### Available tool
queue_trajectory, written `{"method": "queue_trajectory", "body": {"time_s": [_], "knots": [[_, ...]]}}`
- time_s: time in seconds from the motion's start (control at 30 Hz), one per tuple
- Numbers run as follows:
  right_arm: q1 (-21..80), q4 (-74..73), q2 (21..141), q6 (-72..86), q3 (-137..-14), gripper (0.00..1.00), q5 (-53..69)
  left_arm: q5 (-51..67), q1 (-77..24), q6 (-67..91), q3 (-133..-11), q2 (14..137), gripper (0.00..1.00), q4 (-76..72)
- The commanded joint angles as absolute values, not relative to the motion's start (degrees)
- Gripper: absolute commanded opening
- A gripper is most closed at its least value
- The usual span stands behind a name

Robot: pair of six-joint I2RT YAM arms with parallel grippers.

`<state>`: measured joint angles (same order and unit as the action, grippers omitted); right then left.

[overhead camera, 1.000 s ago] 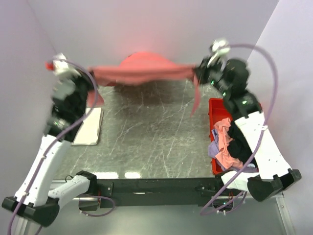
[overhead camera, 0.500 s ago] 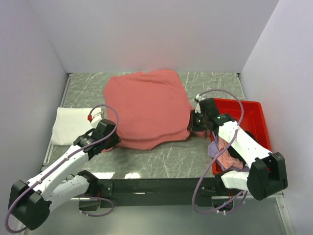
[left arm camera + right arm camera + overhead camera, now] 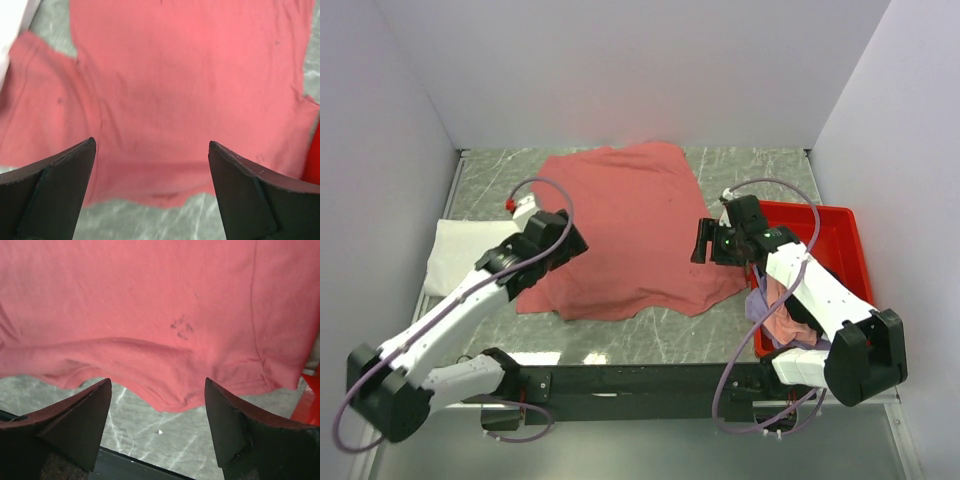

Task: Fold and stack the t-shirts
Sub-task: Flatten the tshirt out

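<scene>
Top external view gives me the dusty red t-shirt [image 3: 625, 225] spread out on the grey marbled table [image 3: 765, 170], reaching from close to the back wall down toward the middle, with its near hem wavy and uneven. My left gripper [image 3: 572, 243] sits over the shirt's left side and my right gripper [image 3: 701, 241] over its right edge. From above I cannot tell whether either one touches the cloth. On the left wrist camera the jaws stand wide apart with nothing between them, just red fabric lying below, a sleeve fanning out to the left and bare table beyond the hem. The right wrist camera shows the same: jaws spread wide and empty, the hem curling just ahead of the fingertips, and a few small dark specks on the cloth. A folded white t-shirt [image 3: 460, 255] lies on the left side of the table, just beside the red shirt's sleeve. On the right, the red plastic tray [image 3: 832, 225] holds a loose heap in which I can pick out a light pink shirt [image 3: 782, 312], a lavender shirt [image 3: 758, 303] and a black shirt [image 3: 802, 297].
</scene>
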<state>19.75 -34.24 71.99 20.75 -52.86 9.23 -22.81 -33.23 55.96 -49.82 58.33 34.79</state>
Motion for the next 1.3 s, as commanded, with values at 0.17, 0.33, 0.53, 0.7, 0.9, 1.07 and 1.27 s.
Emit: {"method": "queue_trajectory", "body": {"time_s": [0.17, 0.33, 0.53, 0.7, 0.9, 1.07, 1.27], "knots": [[26.63, -32.26, 77.68, 27.85, -54.41, 0.82, 1.86, -18.21, -25.23, 46.85, -57.38, 77.13, 0.99, 21.54], [26.63, -30.24, 81.82, 31.90, -52.30, 0.82, 2.02, -16.18, -22.06, 44.30, -60.46, 86.12, 0.99, 17.85], [26.46, -27.69, 88.50, 32.26, -52.29, 0.80, 2.02, -12.57, -20.30, 43.33, -62.67, 95.35, 0.99, 15.12], [23.74, -26.20, 96.41, 31.20, -56.42, 0.79, 3.25, -10.20, -20.21, 44.30, -62.06, 100.19, 0.99, 14.68], [20.57, -26.71, 105.19, 29.62, -63.53, 0.78, 4.39, -2.82, -21.00, 47.28, -54.68, 99.06, 0.99, 10.03], [18.81, -30.67, 114.06, 27.87, -76.42, 0.78, 2.46, -2.90, -26.44, 51.50, -49.31, 97.21, 1.00, 9.84], [17.93, -38.56, 125.32, 24.88, -96.83, 0.78, 2.37, -0.53, -38.66, 57.65, -48.43, 98.35, 1.00, 7.33]]}}
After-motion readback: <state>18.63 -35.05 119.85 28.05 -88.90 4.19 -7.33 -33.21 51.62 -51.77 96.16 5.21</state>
